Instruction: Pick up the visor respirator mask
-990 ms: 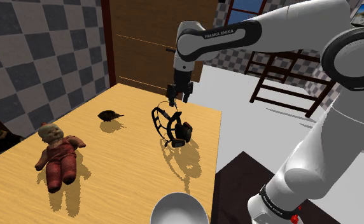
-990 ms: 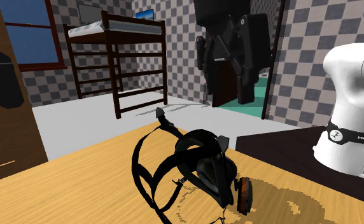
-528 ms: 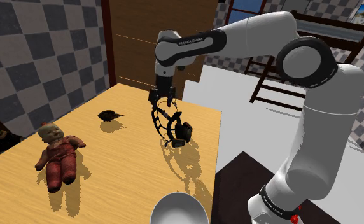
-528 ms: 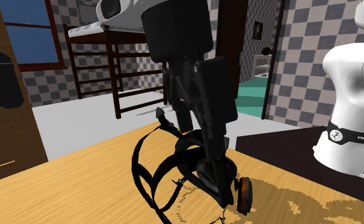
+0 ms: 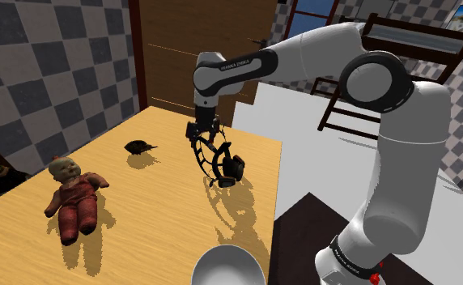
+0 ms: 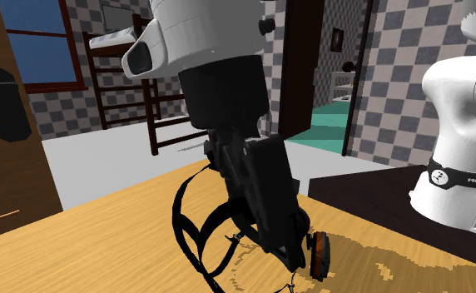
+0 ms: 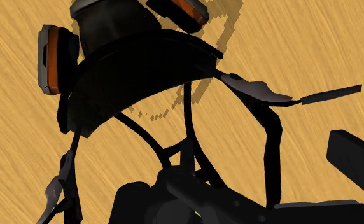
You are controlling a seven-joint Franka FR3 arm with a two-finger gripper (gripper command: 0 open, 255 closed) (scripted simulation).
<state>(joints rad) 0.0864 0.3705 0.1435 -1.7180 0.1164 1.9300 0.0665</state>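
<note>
Shoulder view puts the mask (image 5: pixel 219 160) on the wooden table (image 5: pixel 157 210), close to the table's far corner at that view's right, well apart from the doll (image 5: pixel 72 198) and the bowl (image 5: pixel 228 267); the gripper (image 5: pixel 203 138) hangs right over its strap end, touching or all but touching it; which, I cannot tell. Seen from the hand, one finger (image 7: pixel 357 162) stands far out from the middle, so I judge the tool spread, with nothing pinched yet.

The step in hand looks like settling for the grasp. To do it well, go down until a firm part, not just a loose thin strap, lies between the fingers; close slowly and squarely, since straps may slip or fold; then lift straight up, so the heavier face part does not swing.

The mask stands on edge rather than lying flat. Its long axis runs from the strap loops, high and toward the shoulder view's left, down to the dark face part with its orange-rimmed filters (image 6: pixel 318 254), low and toward that view's right, nearer the stand. From the hand, the face part (image 7: pixel 130 70) lies beyond the straps, pointing away from the gripper.
</note>
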